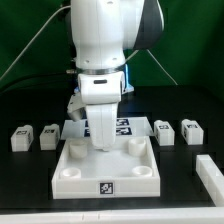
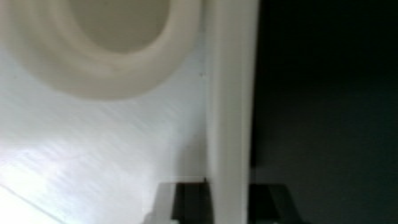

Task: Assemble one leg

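The big flat white square panel (image 1: 100,168) with round corner sockets lies at the table's front. My gripper (image 1: 103,143) reaches down onto its far rim. In the wrist view the panel's upright rim (image 2: 228,110) runs between my two dark fingers (image 2: 187,203), which touch it on both sides, so my gripper (image 2: 226,197) is shut on the rim. One round socket (image 2: 121,40) shows beside the rim. Small white legs with tags lie apart from the gripper: two on the exterior view's left (image 1: 20,137) (image 1: 47,134) and two on its right (image 1: 163,131) (image 1: 189,130).
The marker board (image 1: 122,127) lies flat behind the panel, partly hidden by the arm. A long white part (image 1: 210,172) lies at the front on the exterior view's right. A green wall stands behind the table.
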Motion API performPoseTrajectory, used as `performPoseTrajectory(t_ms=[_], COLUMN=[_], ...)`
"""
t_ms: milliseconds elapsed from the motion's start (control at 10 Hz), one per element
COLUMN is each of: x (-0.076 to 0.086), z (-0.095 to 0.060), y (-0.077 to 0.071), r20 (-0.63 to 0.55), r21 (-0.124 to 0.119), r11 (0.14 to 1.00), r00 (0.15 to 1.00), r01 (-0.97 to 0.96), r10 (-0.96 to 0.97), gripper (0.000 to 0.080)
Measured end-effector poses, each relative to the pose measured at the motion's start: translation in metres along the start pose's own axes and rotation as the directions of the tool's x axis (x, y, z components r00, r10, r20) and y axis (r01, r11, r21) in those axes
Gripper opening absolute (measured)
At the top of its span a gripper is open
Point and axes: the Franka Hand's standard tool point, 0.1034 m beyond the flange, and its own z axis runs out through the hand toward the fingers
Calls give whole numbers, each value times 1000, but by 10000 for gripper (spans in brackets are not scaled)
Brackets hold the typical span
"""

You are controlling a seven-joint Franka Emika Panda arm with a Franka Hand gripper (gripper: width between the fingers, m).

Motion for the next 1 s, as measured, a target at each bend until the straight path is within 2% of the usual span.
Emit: performPoseTrajectory(t_ms=[200,400,600,900,1000], x=[0,10,30,71,77], z=[0,-1,0,0,1], y=[0,16,34,65,72], r20=[0,-8,-25,-59,-64], r21=[-1,-18,-36,-70,-75], r11=[1000,1000,999,997,997], r00=[1000,1000,999,998,998], r01=[0,19,33,16,3], r10=[0,-19,-34,-20,-8], gripper=[60,60,60,59,57])
